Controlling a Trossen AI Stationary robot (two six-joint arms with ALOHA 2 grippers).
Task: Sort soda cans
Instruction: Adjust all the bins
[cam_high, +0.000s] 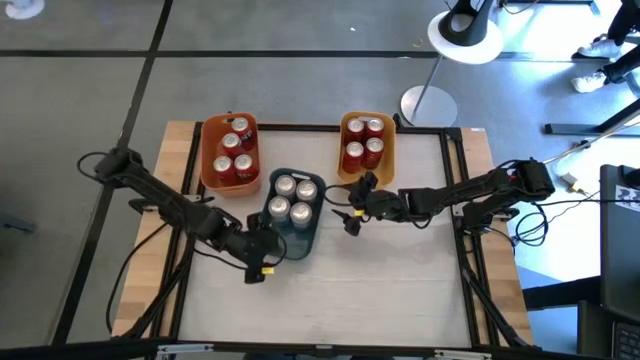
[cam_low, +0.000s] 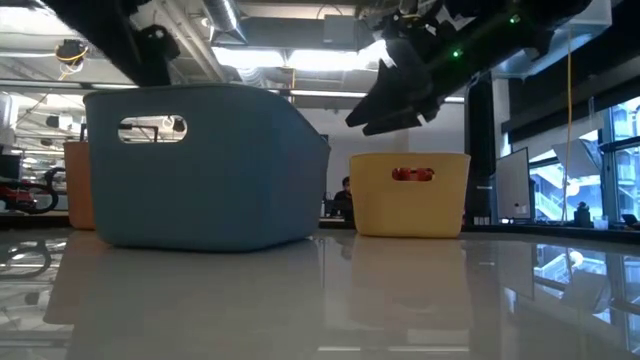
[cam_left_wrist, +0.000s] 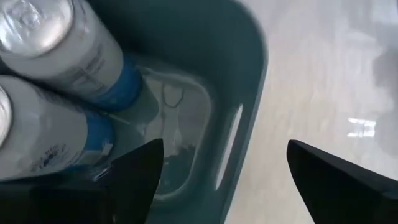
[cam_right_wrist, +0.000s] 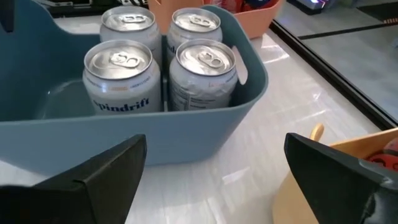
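From where I stand the sorting looks all but finished: every can I can see already sits in a bin, and none lies loose on the desk (cam_high: 400, 280). Four silver cans (cam_high: 293, 197) stand upright, packed together in the far half of the blue-grey bin (cam_high: 297, 238), while the red cans fill the orange bin (cam_high: 208, 170) and the yellow bin (cam_high: 347, 172). The left hand (cam_high: 262, 262) hangs over the near, empty end of the blue-grey bin, its fingers spread and holding nothing; the silver cans lie just ahead of it, their long axes vertical, tops up. The right hand (cam_high: 352, 213) hovers between the blue-grey and yellow bins, also spread and empty, facing the same four cans from the other side. Neither hand touches a can. If any move remains, I would judge the left hand nearer the silver cans, needing only a short reach forward and down from above.
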